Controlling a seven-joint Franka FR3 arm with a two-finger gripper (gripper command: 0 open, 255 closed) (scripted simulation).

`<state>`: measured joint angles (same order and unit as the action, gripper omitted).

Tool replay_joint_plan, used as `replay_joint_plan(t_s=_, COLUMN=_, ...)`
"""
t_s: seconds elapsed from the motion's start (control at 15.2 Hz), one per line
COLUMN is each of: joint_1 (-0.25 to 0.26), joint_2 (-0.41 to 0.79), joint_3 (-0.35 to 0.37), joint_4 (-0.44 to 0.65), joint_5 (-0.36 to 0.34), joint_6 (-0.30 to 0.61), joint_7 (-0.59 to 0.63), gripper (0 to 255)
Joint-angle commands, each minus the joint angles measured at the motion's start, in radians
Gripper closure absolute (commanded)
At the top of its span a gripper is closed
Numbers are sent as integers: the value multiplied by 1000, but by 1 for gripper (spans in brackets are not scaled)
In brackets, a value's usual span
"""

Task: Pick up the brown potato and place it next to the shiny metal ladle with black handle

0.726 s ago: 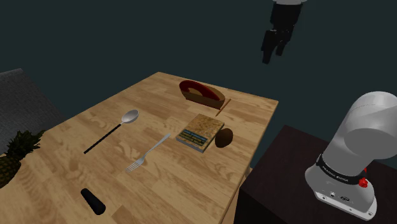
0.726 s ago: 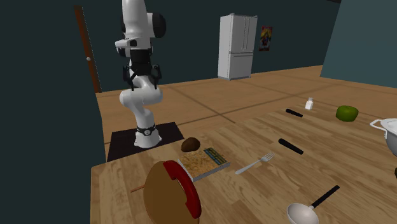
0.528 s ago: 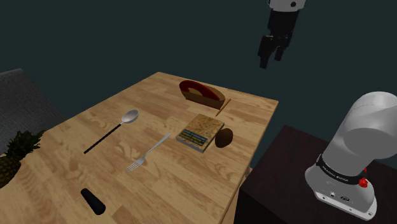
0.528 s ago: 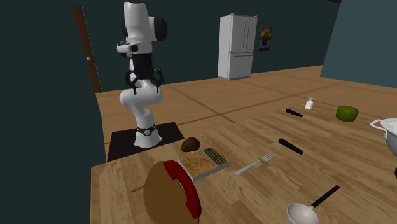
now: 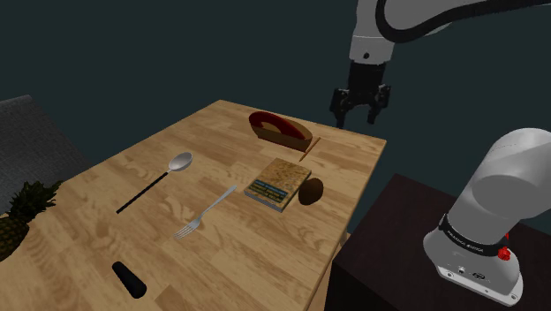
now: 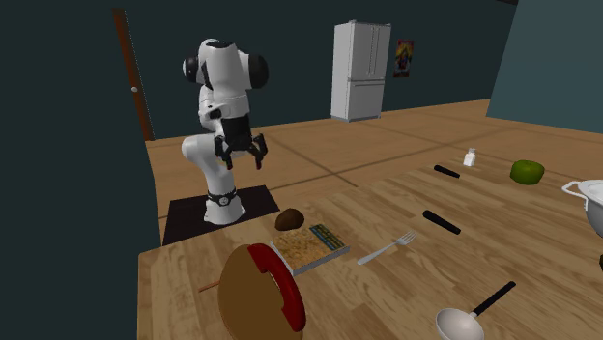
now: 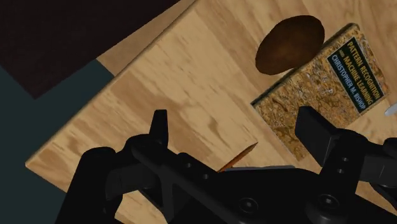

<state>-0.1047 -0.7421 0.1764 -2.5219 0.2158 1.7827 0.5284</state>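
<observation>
The brown potato (image 5: 310, 191) lies on the wooden table (image 5: 221, 256) against the book's (image 5: 279, 183) edge, near the table side facing the stand; it also appears as a dark oval (image 6: 289, 219) (image 7: 290, 43). The shiny ladle (image 5: 180, 162) with its thin black handle rests further along the table toward the shoulder view's left, its bowl (image 6: 458, 325) near the second exterior view's lower edge. My gripper (image 5: 358, 109) hangs open and empty in the air above the table's far corner, well above the potato; its fingers (image 7: 158, 130) stand apart.
A brown bowl-like holder with a red rim (image 5: 279, 130) sits beyond the book. A fork (image 5: 203, 215), a black cylinder (image 5: 128, 279) and a pineapple (image 5: 19, 215) lie toward the shoulder view's left. The dark stand (image 5: 397, 238) is beside the table.
The arm has swung down and toward the shoulder view's left, bringing the gripper from high up to just above the table's far corner. The objects on the table have not moved.
</observation>
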Motion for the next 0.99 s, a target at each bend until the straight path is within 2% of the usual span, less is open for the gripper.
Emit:
replay_joint_plan(t_s=0.0, joint_1=-11, joint_2=7, joint_3=35, joint_4=-45, joint_5=55, joint_6=44, joint_7=110, gripper=0)
replay_joint_plan(t_s=0.4, joint_1=-40, joint_2=135, joint_3=148, joint_4=-119, joint_5=222, joint_6=240, joint_7=399, gripper=0)
replay_joint_plan(t_s=0.79, joint_1=-60, joint_2=337, joint_3=259, joint_4=-139, joint_5=387, joint_6=483, joint_7=657, gripper=0)
replay_joint_plan(t_s=0.92, joint_1=-59, joint_2=362, joint_3=269, joint_4=-142, joint_5=401, joint_6=516, joint_7=669, gripper=0)
